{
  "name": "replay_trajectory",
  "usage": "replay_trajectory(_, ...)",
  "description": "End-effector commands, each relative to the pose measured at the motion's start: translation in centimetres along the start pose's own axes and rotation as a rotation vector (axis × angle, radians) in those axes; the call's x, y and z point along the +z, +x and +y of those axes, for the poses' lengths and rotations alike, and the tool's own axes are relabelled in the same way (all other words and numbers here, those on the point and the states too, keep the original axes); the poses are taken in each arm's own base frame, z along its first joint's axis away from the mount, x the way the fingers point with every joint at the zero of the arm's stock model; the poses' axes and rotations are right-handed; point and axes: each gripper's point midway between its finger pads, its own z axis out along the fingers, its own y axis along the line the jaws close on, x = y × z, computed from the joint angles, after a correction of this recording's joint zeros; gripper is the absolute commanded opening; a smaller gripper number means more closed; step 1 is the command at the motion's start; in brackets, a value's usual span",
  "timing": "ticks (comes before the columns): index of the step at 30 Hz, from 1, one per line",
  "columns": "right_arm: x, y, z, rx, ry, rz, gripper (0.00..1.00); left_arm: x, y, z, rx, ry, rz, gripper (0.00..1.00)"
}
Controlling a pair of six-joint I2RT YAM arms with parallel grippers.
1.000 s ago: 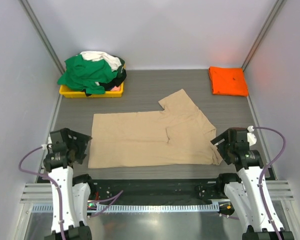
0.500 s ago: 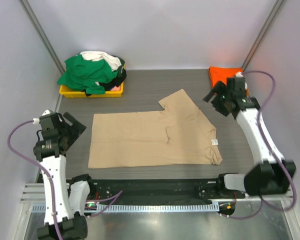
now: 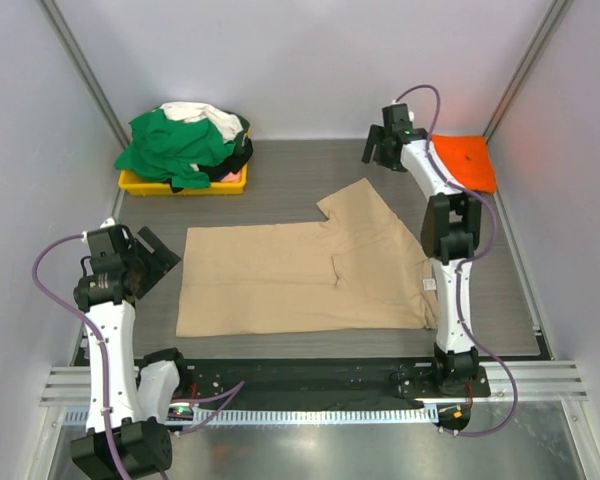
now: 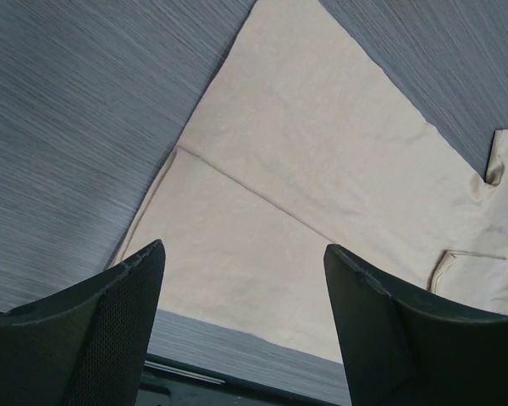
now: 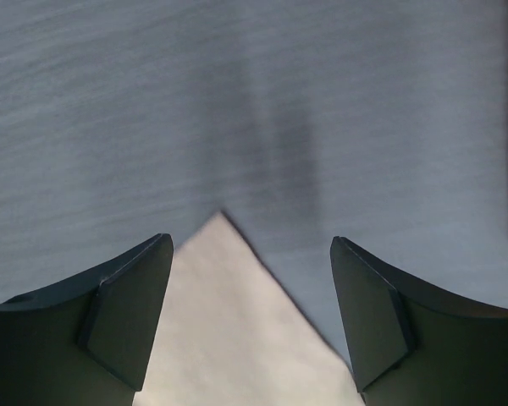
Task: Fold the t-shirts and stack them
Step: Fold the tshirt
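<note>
A tan t-shirt (image 3: 300,275) lies flat across the middle of the table, one sleeve (image 3: 358,200) pointing to the back. A folded orange t-shirt (image 3: 460,160) lies at the back right. Green, white and black t-shirts (image 3: 180,140) are heaped at the back left. My left gripper (image 3: 163,255) hovers open off the tan shirt's left edge; the left wrist view shows that gripper (image 4: 244,249) empty above the shirt's hem (image 4: 237,288). My right gripper (image 3: 377,150) is stretched to the back, open. In the right wrist view the gripper (image 5: 251,241) hangs empty over the sleeve corner (image 5: 229,321).
A shallow yellow tray (image 3: 145,184) holds the heap of shirts at the back left. Grey walls close in the table on three sides. A black rail (image 3: 300,378) runs along the near edge between the arm bases.
My right arm has swung from the near right corner to the far back, above the tan sleeve. My left gripper has risen and shifted slightly back. The shirts have not moved.
</note>
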Motion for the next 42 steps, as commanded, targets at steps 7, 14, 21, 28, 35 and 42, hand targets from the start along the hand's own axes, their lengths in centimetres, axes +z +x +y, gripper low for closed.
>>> replay_trajectory(7,6.1,0.6,1.5,-0.088,0.066,-0.03,0.79,0.0,-0.6,-1.1,0.032,0.052,-0.019,0.75)
replay_trajectory(14,7.0,4.5,1.9,-0.093,0.026,0.059,0.56,0.2,-0.7,-0.8,0.027,0.035,-0.018,0.75)
replay_trajectory(21,5.7,7.4,1.4,-0.087,0.002,0.108,0.38,0.8,-0.9,-0.3,0.013,0.005,-0.024,0.75)
replay_trajectory(28,5.3,8.2,3.3,-0.119,-0.107,0.139,0.01,3.0,-3.4,-3.3,-0.028,0.106,-0.029,0.75)
replay_trajectory(35,1.4,6.0,5.1,-0.087,-0.191,0.096,0.01,8.8,-9.0,-5.6,-0.039,0.07,-0.022,0.6)
replay_trajectory(42,-5.1,4.7,6.3,-0.024,-0.297,0.049,0.01,16.0,-9.8,-6.8,0.073,-0.072,0.056,0.61)
